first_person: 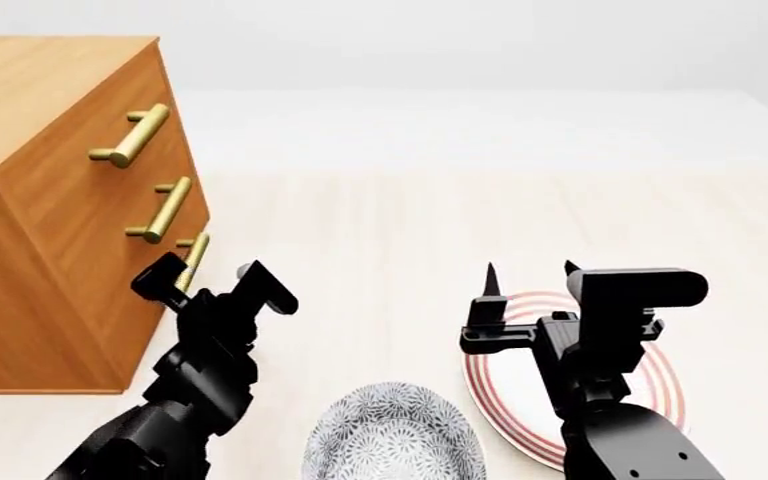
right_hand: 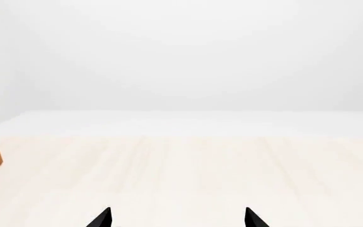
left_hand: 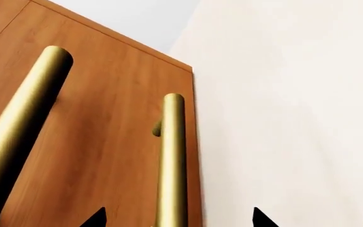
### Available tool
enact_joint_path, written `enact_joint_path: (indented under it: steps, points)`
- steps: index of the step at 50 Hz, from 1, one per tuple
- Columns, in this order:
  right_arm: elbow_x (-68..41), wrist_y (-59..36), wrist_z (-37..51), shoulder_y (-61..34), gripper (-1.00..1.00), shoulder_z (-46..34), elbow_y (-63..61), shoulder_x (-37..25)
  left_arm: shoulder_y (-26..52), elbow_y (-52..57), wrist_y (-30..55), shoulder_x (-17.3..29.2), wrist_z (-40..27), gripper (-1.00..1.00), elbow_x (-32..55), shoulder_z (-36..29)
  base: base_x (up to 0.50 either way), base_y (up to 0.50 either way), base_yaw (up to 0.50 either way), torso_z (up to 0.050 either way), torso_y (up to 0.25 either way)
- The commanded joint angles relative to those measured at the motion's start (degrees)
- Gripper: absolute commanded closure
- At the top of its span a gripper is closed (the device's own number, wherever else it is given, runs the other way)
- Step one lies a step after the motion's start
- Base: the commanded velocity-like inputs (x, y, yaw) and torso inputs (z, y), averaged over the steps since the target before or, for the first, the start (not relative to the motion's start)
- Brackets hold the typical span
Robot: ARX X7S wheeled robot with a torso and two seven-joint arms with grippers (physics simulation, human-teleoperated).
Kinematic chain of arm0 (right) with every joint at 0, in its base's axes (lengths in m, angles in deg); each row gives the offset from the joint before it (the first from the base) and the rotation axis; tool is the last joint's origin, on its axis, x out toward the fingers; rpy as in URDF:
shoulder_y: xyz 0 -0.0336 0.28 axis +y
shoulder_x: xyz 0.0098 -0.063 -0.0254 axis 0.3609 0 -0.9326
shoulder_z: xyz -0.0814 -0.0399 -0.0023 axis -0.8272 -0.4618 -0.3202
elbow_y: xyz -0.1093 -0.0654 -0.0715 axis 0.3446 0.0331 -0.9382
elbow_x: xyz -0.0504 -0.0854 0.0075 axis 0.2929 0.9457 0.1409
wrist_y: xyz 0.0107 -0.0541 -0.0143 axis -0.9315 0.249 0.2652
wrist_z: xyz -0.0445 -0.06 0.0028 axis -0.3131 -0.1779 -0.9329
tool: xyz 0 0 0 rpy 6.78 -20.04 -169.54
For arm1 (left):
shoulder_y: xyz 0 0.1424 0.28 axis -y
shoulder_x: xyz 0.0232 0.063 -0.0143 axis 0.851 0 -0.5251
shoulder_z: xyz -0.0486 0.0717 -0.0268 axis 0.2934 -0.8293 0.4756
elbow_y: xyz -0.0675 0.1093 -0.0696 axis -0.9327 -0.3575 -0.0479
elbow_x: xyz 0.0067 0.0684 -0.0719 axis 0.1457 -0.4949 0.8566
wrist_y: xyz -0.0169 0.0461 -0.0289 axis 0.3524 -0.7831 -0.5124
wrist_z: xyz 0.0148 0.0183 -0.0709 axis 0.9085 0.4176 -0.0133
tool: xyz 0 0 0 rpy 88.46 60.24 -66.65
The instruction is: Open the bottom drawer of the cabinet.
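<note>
Left gripper (first_person: 211,280) spread open and straddling the brass handle (first_person: 193,260) of the bottom drawer (first_person: 157,300), cabinet (first_person: 37,200) at the worktop's left edge, drawer looks shut, so grasp and pull remain, right gripper (first_person: 528,280) open and idle

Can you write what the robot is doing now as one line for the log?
left pincer: open, straddling brass bar handle of bottom drawer | orange-brown wooden cabinet: drawers shut | right pincer: open, idle

wood-grain cabinet (first_person: 64,200), brass handles (first_person: 131,135)
</note>
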Motion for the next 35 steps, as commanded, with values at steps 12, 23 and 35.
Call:
enact_joint_path:
  steps: [12, 23, 35]
  points:
    - [-0.6, 0.9, 0.2, 0.4, -1.00, -0.4, 0.5, -0.2, 1.5, -3.0, 3.8, 1.1, -1.4, -1.00, 4.1, -2.6, 0.00, 0.00, 0.00, 0.000, 0.000]
    - [-0.8, 1.4, 0.2, 0.4, -1.00, -0.8, 1.2, -0.3, 1.4, -3.0, 2.9, 1.2, -2.1, 1.00, 4.4, -3.4, 0.00, 0.00, 0.00, 0.000, 0.000]
    - [-0.9, 2.0, 0.3, 0.5, -1.00, -1.3, 1.8, -0.4, 1.4, -3.0, 2.3, 1.1, -2.5, 1.00, 4.6, -3.9, 0.00, 0.00, 0.00, 0.000, 0.000]
